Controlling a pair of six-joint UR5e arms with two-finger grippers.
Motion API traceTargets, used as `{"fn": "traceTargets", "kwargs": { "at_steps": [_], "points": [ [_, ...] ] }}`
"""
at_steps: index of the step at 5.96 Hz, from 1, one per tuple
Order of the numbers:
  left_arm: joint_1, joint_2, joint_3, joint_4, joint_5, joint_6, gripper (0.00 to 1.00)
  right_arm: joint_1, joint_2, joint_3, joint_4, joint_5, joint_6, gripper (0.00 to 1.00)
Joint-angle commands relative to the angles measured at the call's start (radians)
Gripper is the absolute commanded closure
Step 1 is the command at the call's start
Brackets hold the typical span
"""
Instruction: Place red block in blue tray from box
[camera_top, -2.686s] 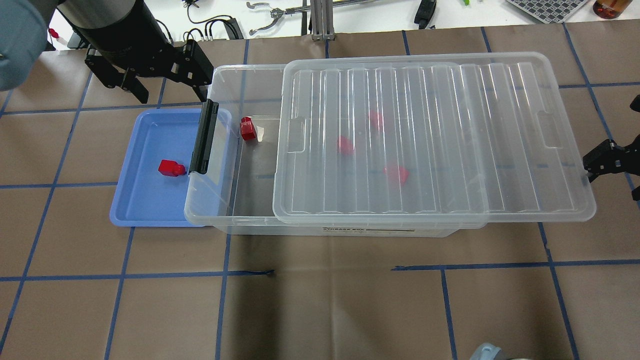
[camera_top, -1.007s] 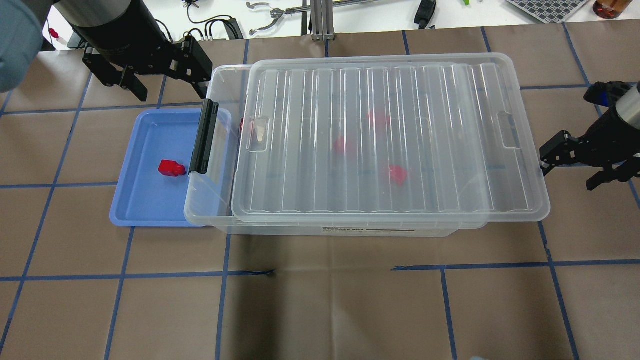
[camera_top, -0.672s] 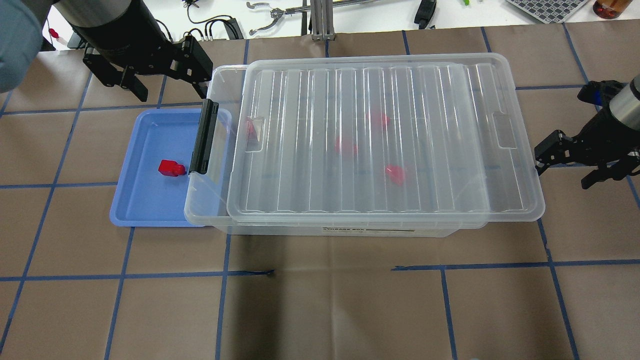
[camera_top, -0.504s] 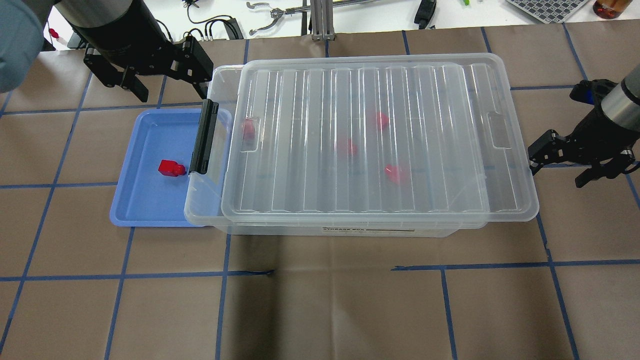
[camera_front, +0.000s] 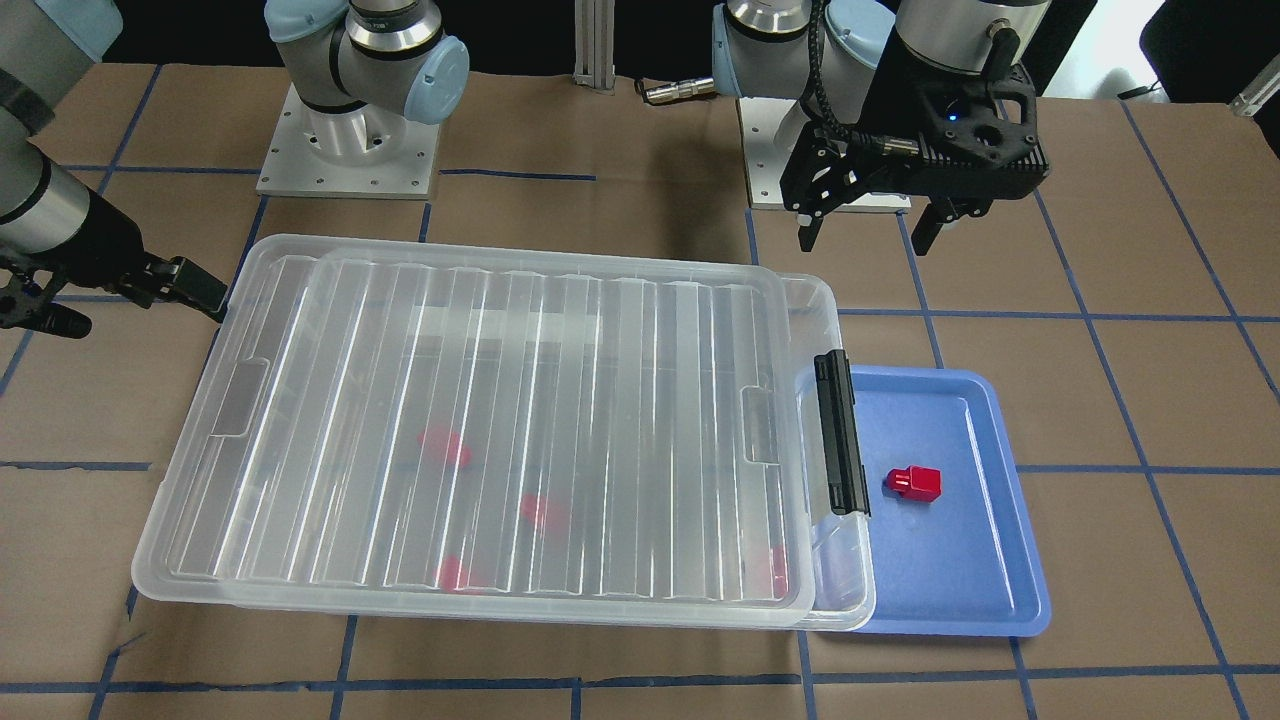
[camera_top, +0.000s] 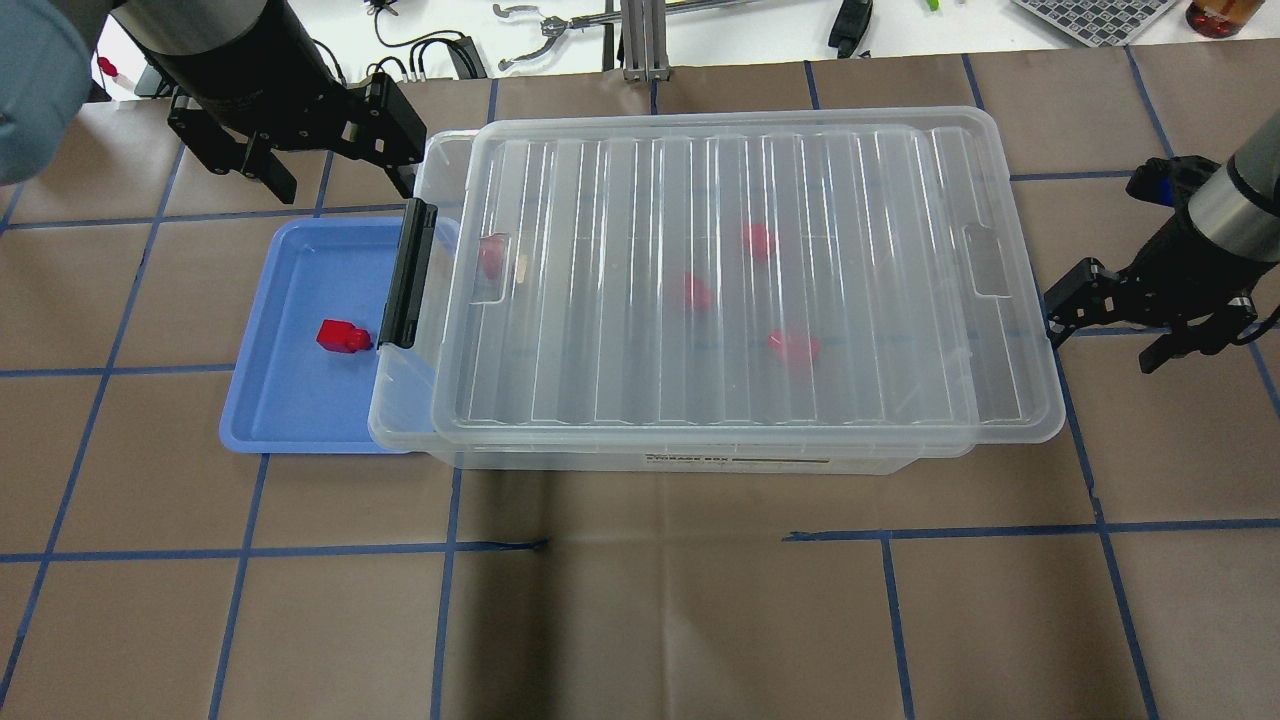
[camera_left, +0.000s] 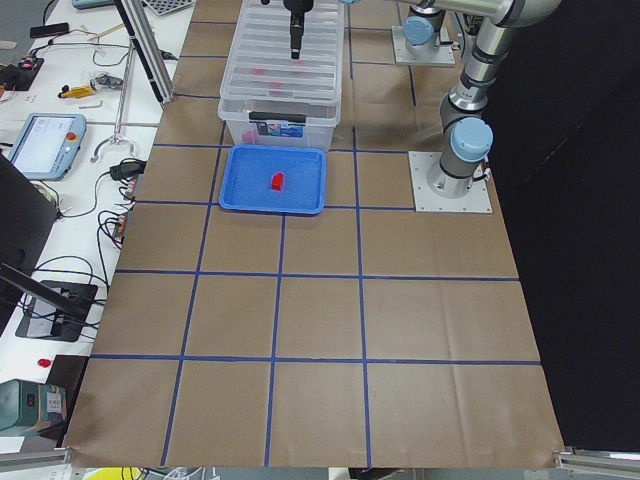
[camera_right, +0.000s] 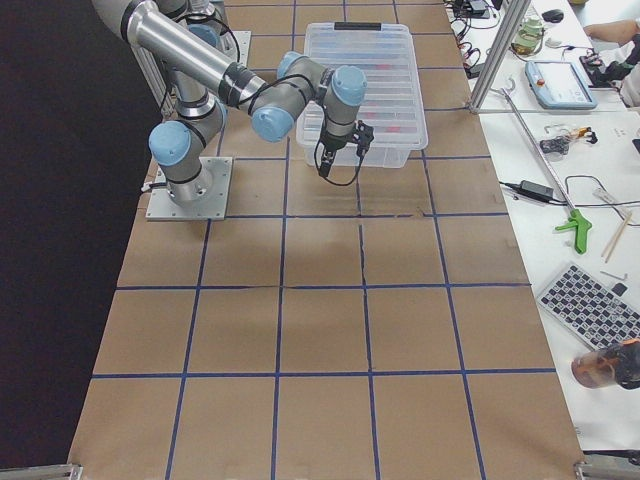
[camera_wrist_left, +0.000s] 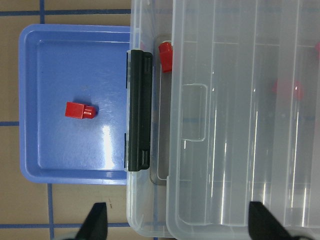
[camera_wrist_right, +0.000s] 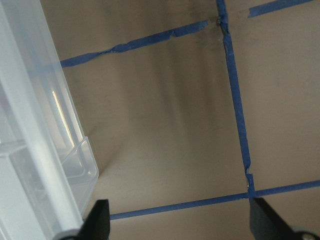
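One red block (camera_top: 343, 336) lies in the blue tray (camera_top: 300, 400), also seen from the front (camera_front: 915, 484) and in the left wrist view (camera_wrist_left: 80, 110). The clear box (camera_top: 700, 462) stands to the tray's right, its black latch (camera_top: 405, 272) over the tray's edge. The ribbed lid (camera_top: 740, 280) covers nearly all of the box. Several red blocks (camera_top: 697, 291) show blurred through the lid. One (camera_wrist_left: 165, 55) sits at the narrow open gap. My left gripper (camera_top: 340, 180) is open and empty, above the tray's far edge. My right gripper (camera_top: 1102, 345) is open, one finger at the lid's right end.
The table is brown paper with a blue tape grid (camera_top: 450, 545). Tools and cables lie on the white bench (camera_top: 560, 30) beyond the far edge. The arm bases (camera_front: 350, 150) stand behind the box in the front view.
My right gripper has moved left and the lid has slid left with it, leaving only a narrow gap at the box's left end. The left gripper and the block in the tray have not moved.
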Motion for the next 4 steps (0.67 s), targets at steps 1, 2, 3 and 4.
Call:
{"fn": "traceTargets", "kwargs": {
  "at_steps": [1, 2, 3, 4],
  "points": [
    [0.001, 0.002, -0.003, 0.0, 0.004, 0.005, 0.01, 0.031, 0.0, 0.0, 0.0, 0.0, 0.028, 0.0],
    [0.003, 0.002, -0.001, 0.0, 0.002, 0.006, 0.01, 0.042, 0.0, 0.0, 0.0, 0.002, 0.042, 0.0],
    [0.005, 0.005, -0.003, 0.0, 0.007, 0.012, 0.01, 0.045, 0.0, 0.0, 0.002, 0.017, 0.047, 0.0],
    [0.008, 0.005, -0.003, 0.0, 0.007, 0.014, 0.01, 0.045, 0.0, 0.0, 0.002, 0.019, 0.047, 0.0]
  ]
}}
